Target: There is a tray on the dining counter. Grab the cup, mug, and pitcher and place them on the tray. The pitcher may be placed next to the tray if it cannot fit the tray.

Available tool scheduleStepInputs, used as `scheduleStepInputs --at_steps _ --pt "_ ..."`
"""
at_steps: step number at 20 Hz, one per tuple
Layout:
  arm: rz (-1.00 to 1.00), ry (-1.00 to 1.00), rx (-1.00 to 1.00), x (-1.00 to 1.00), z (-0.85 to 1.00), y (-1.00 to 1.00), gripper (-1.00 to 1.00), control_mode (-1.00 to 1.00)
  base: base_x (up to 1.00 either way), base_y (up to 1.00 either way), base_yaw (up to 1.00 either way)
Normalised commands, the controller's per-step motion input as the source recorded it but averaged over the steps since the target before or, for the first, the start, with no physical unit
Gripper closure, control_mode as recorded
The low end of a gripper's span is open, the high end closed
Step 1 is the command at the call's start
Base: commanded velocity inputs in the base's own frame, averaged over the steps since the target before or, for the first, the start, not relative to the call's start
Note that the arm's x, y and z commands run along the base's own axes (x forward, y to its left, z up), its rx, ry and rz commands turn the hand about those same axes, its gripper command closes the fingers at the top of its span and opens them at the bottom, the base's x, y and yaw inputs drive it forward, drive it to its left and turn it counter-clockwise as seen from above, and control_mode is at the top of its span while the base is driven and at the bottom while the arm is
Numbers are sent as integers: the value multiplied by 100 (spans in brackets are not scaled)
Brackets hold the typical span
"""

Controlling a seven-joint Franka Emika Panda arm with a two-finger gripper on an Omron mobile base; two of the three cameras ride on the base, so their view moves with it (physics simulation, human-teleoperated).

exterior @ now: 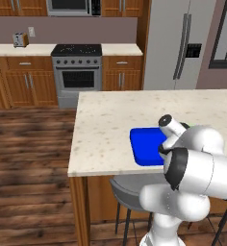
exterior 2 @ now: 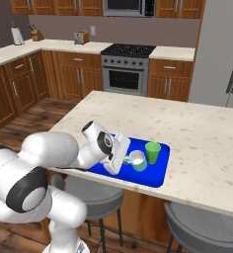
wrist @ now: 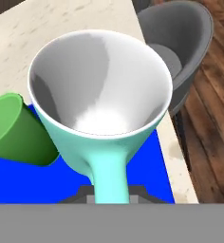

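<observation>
The gripper [exterior 2: 124, 161] is seen low over the blue tray [exterior 2: 158, 177], near the counter's [exterior 2: 207, 143] front edge. The mug [exterior 2: 137, 160] is gripped by its handle, the fingers clenched tight on it; in the hand view the pale teal handle runs straight down from the mug [wrist: 102, 95] to the finger tips [wrist: 109, 195]. The mug's whitish inside is turned up toward the hand camera, and blue tray [wrist: 147, 180] is seen beneath it (whether the mug's base is touching the tray or is just above it cannot be told).

The green cup [exterior 2: 152, 152] is standing upright on the tray, just beside the mug, on the side away from the arm. In the hand view the cup [wrist: 16, 130] is met at the left, close against the mug's wall.

From the left base view, a corner of the tray [exterior: 143, 146] is made out on the beige counter [exterior: 106, 125], the rest being covered by the arm's white body.

Grey stools [exterior 2: 91, 192] are tucked under the counter's near edge. Beyond the counter, a stove [exterior 2: 124, 69] is set among wooden cabinets, a toaster [exterior: 20, 39] is standing on the wall counter, and a fridge [exterior: 182, 43] is placed at the right.
</observation>
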Motion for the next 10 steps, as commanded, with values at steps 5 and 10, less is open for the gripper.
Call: scheduleStepInputs --at_steps 5,10 --pt "0 4 0 0 -11 -18 100 -100 0 0 0" --pt "0 0 0 0 -30 -1 100 -100 0 0 0"
